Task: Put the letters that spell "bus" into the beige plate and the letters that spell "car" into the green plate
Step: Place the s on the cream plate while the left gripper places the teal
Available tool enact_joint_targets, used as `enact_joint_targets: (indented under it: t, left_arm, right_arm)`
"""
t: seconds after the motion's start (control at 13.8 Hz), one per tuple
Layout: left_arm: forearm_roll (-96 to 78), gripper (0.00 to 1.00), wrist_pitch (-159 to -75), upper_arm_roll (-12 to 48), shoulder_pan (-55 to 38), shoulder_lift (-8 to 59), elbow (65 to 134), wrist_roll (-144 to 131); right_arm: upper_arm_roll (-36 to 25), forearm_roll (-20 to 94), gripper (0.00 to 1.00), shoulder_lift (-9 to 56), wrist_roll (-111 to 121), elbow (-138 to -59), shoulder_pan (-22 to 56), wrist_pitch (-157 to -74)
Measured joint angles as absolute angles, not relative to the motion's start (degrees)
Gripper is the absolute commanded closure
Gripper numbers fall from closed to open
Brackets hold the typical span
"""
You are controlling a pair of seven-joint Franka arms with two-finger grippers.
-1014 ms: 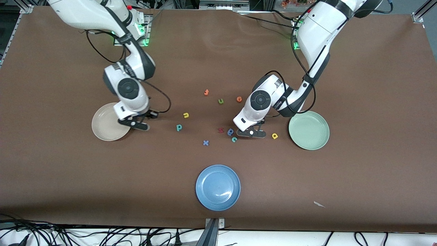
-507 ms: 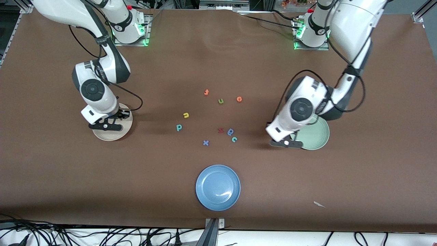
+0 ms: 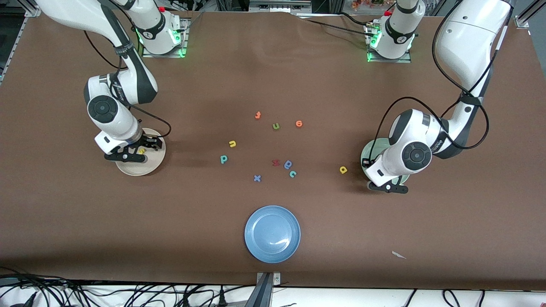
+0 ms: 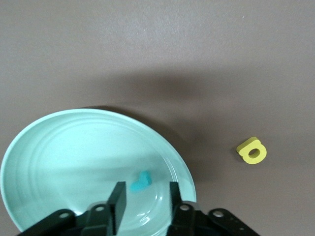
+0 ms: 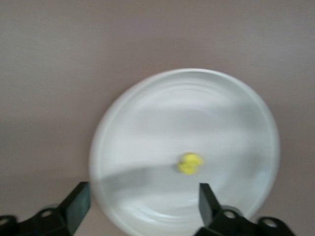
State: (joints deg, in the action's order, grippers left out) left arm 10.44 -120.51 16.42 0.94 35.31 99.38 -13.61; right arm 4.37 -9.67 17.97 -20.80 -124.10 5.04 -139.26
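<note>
My left hand (image 4: pixel 143 199) hangs over the round pale mint-green plate (image 4: pixel 59 147), its fingers parted a little and holding nothing; the small teal foam r (image 4: pixel 141 182) it carried a second ago now lies in that plate. My right hand (image 5: pixel 142 201) is over the round cream-beige plate (image 5: pixel 236 98), fingers spread wide and empty, and the small yellow foam s (image 5: pixel 189 163) it brought across lies on that plate's floor. So both hands have just let go at the same beat: one letter of "car" and one of "bus" are delivered.

Still out on the brown table (image 3: pixel 273 76), taking the round blue plate (image 3: pixel 272 233) as my mark: the teal foam c (image 3: pixel 292 173) and blue foam b sit just above it toward the bases, the yellow foam a (image 3: pixel 343 169) lies from there toward the green plate, and the yellow-orange foam u (image 3: pixel 232 143) lies toward the beige plate. I judge four letters remain, two for each hand
</note>
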Motion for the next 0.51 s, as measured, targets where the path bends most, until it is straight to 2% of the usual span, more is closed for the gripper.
enact_joint_targets:
  t: [0.14,0.51]
  left_arm:
    - [10.4,0.00,-120.6,17.3,0.6,35.3,99.2,-13.0]
    - [12.3,0.01,-123.1,20.0,-6.8,35.4,97.6,-12.6]
  right_arm:
    - [5.5,-3.3,0.00,18.5,-22.2,-120.8,6.6,-137.6]
    - [5.8,-1.9,0.00,23.7,-36.3,-112.1,13.6,-135.1]
